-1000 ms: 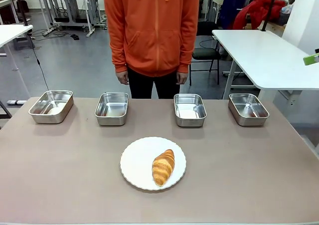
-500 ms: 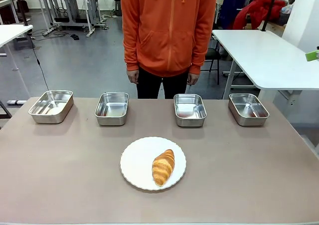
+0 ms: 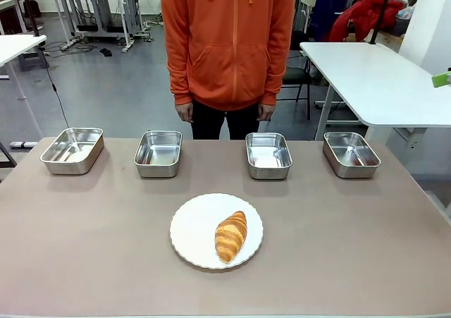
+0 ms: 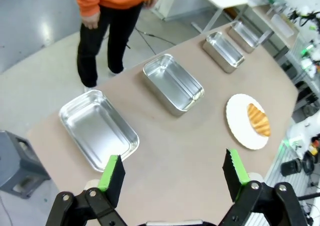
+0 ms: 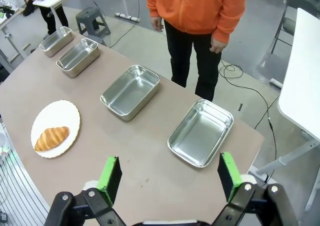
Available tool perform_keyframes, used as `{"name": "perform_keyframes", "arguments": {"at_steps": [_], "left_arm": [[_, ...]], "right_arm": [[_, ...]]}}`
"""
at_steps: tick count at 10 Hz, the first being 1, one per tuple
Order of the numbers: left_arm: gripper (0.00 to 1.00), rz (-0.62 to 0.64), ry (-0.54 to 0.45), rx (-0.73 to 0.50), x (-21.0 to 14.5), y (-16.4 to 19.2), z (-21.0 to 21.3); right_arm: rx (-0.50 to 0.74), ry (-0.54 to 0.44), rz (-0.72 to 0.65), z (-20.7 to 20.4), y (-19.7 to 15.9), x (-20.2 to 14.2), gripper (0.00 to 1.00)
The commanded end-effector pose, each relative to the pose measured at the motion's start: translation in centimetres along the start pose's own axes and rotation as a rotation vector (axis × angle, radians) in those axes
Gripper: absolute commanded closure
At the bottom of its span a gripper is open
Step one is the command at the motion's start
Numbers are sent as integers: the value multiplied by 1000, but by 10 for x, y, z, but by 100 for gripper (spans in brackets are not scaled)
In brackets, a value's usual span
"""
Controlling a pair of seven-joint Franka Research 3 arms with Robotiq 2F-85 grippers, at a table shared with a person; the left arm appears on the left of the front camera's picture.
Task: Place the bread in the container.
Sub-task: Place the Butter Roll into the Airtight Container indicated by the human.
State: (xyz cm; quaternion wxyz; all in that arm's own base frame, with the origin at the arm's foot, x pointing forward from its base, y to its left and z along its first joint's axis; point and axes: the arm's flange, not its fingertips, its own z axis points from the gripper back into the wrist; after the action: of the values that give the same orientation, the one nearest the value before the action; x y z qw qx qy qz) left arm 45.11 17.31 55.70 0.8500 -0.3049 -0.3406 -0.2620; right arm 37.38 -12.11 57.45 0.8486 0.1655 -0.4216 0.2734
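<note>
- Golden-brown bread (image 3: 231, 236) lies on the plate (image 3: 194, 226), right of its middle.
- Its long axis runs near-to-far, with the far tip leaning slightly right.
- Left end effector (image 4: 172, 166) and right end effector (image 5: 169, 166) are spread and empty above the worktop (image 3: 84, 247).
- Best approach is probably to pinch gently across the thick middle.
- Four pans (image 3: 268, 155) wait beyond, and I cannot tell which is meant.

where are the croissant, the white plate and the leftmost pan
croissant (image 3: 231, 236), front view, middle of its ridged top
white plate (image 3: 193, 226), front view, bare left part
leftmost pan (image 3: 70, 149), front view, bare floor inside
</note>
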Motion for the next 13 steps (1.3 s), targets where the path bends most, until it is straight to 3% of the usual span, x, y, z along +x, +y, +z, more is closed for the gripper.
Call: {"name": "perform_keyframes", "arguments": {"at_steps": [1, 13], "left_arm": [[0, -13, -11, -14, -1, -1, 1], [0, -13, -11, -14, -1, -1, 1]], "right_arm": [[5, -10, 8, 1, 2, 0, 0], [5, -10, 8, 1, 2, 0, 0]]}}
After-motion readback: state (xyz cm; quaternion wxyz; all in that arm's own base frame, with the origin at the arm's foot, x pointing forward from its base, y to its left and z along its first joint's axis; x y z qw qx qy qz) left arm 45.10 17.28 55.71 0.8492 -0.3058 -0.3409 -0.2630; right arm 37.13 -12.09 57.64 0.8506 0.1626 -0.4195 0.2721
